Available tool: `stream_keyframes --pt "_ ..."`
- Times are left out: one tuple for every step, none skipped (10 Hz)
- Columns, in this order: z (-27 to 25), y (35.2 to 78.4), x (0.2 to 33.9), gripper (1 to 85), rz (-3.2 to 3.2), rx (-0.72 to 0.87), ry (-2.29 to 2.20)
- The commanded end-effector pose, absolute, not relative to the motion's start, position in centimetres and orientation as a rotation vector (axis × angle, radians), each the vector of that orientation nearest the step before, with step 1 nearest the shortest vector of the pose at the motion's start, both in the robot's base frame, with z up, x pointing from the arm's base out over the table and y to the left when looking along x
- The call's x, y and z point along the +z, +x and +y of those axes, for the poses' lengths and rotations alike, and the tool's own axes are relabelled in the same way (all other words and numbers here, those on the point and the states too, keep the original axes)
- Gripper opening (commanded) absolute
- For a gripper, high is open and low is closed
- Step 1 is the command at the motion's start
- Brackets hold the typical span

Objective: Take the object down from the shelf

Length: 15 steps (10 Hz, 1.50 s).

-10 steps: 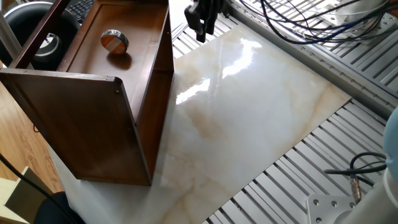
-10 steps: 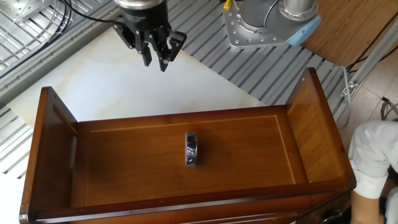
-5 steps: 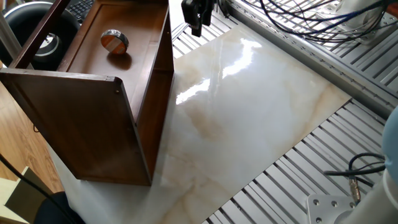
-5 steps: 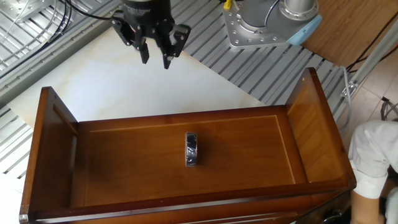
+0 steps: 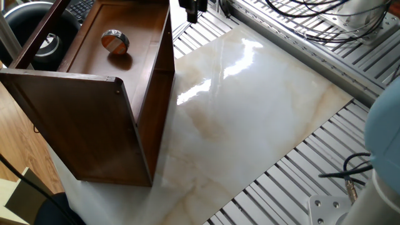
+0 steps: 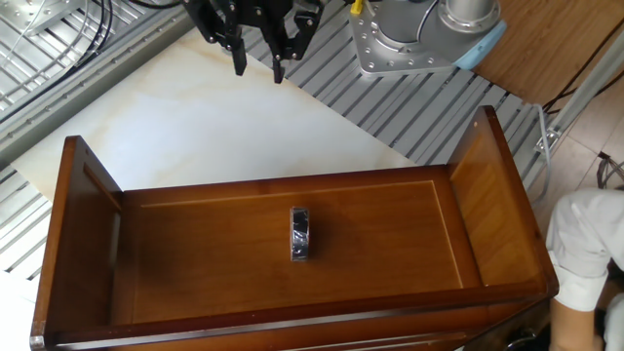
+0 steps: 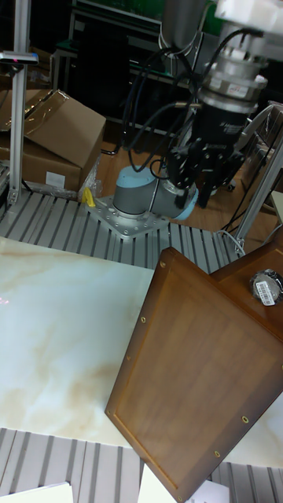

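Marble-look table (image 5: 262, 119), shelf (image 6: 292, 253) standing on it.
Object (image 6: 300, 234) rests on edge mid-shelf, on the recessed board; gripper (image 6: 258, 66) hangs beyond the shelf's far side, jaws apart, empty.

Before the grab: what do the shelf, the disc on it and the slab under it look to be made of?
The shelf: apparently wood, dark brown with a smooth satin varnish; faint grain and screwed panels show. The disc: likely a roll of black tape in shiny clear plastic wrap; its orange-brown and whitish face is unclear. The slab: polished marble or a marble-look tile, veined cream with mirror-like glare.
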<state>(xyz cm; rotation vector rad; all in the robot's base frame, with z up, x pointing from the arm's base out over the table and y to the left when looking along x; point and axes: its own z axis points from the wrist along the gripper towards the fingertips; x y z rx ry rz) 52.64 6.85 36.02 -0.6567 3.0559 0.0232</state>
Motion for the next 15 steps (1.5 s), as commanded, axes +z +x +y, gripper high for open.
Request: stream_keyframes --pt "7.5 52.8 37.0 43.7 3.027 0.018 -0.747" --pt "7.4 52.6 37.0 44.0 3.032 0.013 -0.758" --pt "7.2 52.6 36.9 44.0 3.042 -0.006 -0.749" --pt "8.2 53.1 36.3 44.0 3.046 -0.015 -0.737" --pt "9.3 53.8 35.0 44.0 3.038 -0.018 -0.740" --pt "10.4 54.7 33.4 44.0 3.036 -0.039 -0.740" --pt "10.6 55.3 32.7 44.0 3.045 -0.107 -0.765" --pt "11.4 55.6 32.8 43.7 3.048 -0.123 -0.768" --pt "10.6 55.5 33.4 43.3 3.057 -0.158 -0.790" --pt "10.8 55.0 33.4 43.3 3.062 -0.142 -0.837" --pt "11.2 54.8 33.3 45.3 3.057 -0.117 -0.876" --pt "11.3 54.8 33.3 47.0 3.054 -0.108 -0.895" --pt "11.6 54.9 33.2 51.0 3.053 -0.100 -0.888" --pt "12.6 55.7 32.5 51.0 3.048 -0.099 -0.869" --pt "13.8 56.4 31.8 51.7 3.043 -0.075 -0.856"
